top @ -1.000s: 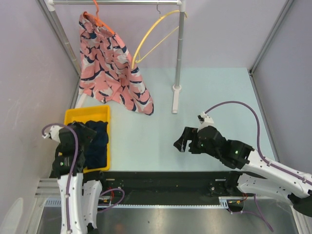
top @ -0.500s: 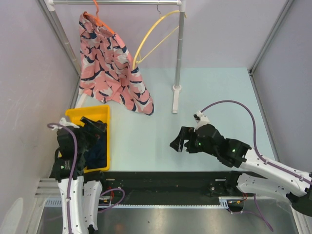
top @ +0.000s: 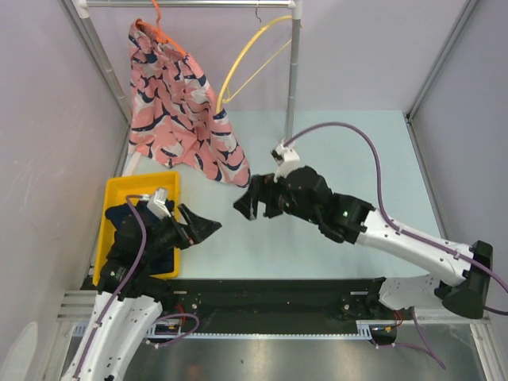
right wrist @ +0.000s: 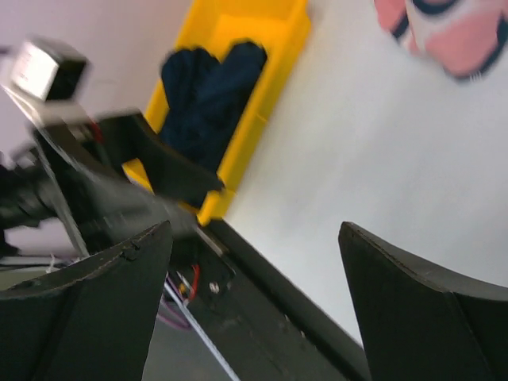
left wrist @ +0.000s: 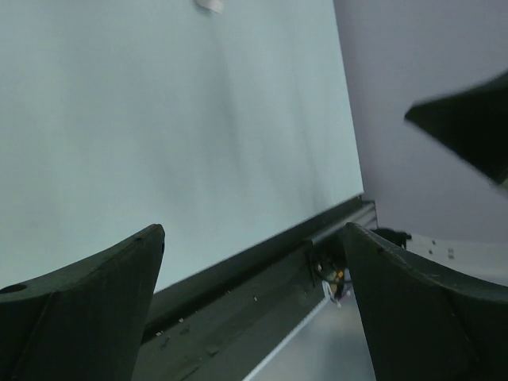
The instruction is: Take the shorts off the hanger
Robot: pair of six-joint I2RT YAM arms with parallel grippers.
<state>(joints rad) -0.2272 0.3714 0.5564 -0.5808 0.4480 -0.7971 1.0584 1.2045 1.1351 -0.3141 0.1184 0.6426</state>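
The salmon-pink printed shorts (top: 176,111) hang on an orange hanger (top: 161,30) on the rack rail; their lower hem shows in the right wrist view (right wrist: 444,32). The navy shorts (right wrist: 210,95) lie in a yellow bin (right wrist: 274,79); in the top view my left arm hides most of them. My left gripper (top: 202,228) is open and empty, pointing right over the table beside the bin (top: 119,187). My right gripper (top: 250,202) is open and empty, just below and right of the pink shorts' hem. Both wrist views show wide-apart jaws, the left (left wrist: 254,230) and the right (right wrist: 254,226).
An empty yellow hanger (top: 246,59) hangs on the rail to the right of the shorts. The rack's upright post (top: 294,79) and its foot (top: 286,163) stand mid-table. Frame posts and grey walls close both sides. A black rail (top: 270,290) runs along the near edge.
My right arm has swung up and left, close to the pink shorts' hem. My left gripper has left the bin and turned right over the table, open.
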